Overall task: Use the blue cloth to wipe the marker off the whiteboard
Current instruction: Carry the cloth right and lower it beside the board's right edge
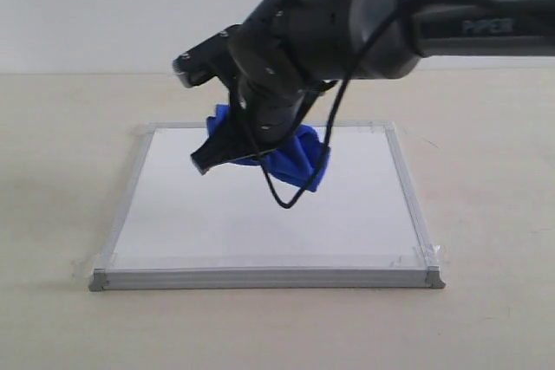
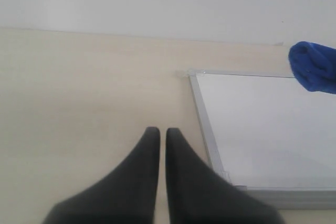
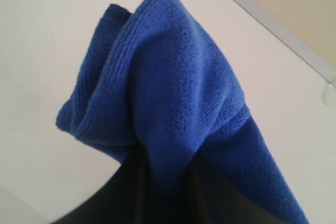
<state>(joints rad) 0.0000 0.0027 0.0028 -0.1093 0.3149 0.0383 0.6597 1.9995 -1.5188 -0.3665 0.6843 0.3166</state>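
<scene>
The whiteboard [image 1: 217, 214] lies flat on the beige table, framed in grey metal. No red marker line shows on its white surface in any view. My right gripper [image 1: 232, 150] reaches in from the upper right and is shut on the bunched blue cloth [image 1: 299, 160], which hangs over the board's far half. Whether it touches the board I cannot tell. In the right wrist view the blue cloth [image 3: 173, 87] covers my right gripper [image 3: 168, 179], with the whiteboard [image 3: 42, 51] behind. My left gripper [image 2: 163, 132] is shut and empty over bare table beside the whiteboard [image 2: 262, 129]. The blue cloth [image 2: 315, 66] shows at that view's edge.
Clear tape [image 1: 427, 255] holds the board's corners to the table [image 1: 486, 171]. A black cable [image 1: 286, 201] loops down from the right arm over the board. A white wall [image 1: 87, 6] stands behind the table.
</scene>
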